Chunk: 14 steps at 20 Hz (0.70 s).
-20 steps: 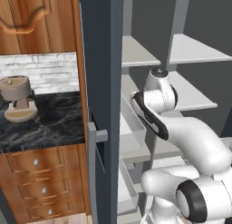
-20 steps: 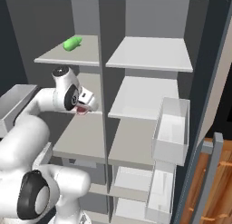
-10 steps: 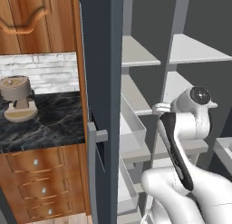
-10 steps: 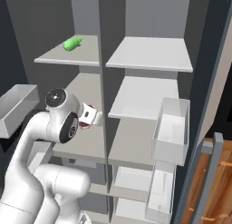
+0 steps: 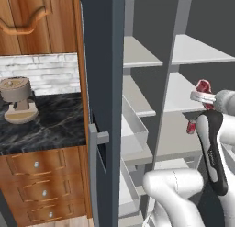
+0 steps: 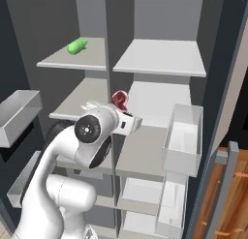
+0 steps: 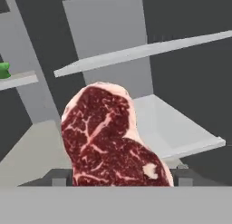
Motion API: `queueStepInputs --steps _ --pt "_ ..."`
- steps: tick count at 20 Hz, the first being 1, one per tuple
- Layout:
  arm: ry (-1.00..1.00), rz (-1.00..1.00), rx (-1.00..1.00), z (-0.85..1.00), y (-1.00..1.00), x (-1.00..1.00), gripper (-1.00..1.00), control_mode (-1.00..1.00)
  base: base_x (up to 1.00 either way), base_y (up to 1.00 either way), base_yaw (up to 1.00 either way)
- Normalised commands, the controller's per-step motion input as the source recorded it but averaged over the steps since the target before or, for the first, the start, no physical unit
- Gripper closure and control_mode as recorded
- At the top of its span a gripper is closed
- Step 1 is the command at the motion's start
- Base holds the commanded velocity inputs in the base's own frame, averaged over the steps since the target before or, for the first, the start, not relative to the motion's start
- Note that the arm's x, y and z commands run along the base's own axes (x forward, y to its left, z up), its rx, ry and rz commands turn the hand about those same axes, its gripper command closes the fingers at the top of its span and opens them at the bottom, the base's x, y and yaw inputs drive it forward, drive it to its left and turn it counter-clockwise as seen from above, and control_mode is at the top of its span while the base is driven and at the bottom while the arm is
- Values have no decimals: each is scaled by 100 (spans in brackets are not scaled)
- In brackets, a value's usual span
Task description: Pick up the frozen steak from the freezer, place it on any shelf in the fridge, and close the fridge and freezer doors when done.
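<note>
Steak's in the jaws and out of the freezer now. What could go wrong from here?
1. The frozen steak stands tall above the gripper, held only by its lower edge; a fast swing might make it slip.
2. It hangs near the divider between the freezer and the fridge; crossing low could clip it.
3. The door bin juts out on the right, which might snag the arm.

Top freezer shelf [image 6: 72, 61] — green item [image 6: 77, 45].

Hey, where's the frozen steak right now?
The frozen steak is held in the shut gripper, in front of the divider between freezer and fridge, level with the middle shelves; the green item lies up on the freezer shelf.
</note>
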Motion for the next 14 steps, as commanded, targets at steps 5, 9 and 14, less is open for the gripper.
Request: queueStepInputs --steps 5,9,14 --pt "-6 -2 0 100 -53 49 100 -100 0 0 0" --pt "25 -9 0 100 -18 72 100 -100 0 0 0" --pt "21 -2 -2 42 -2 26 100 -100 0 0 0"
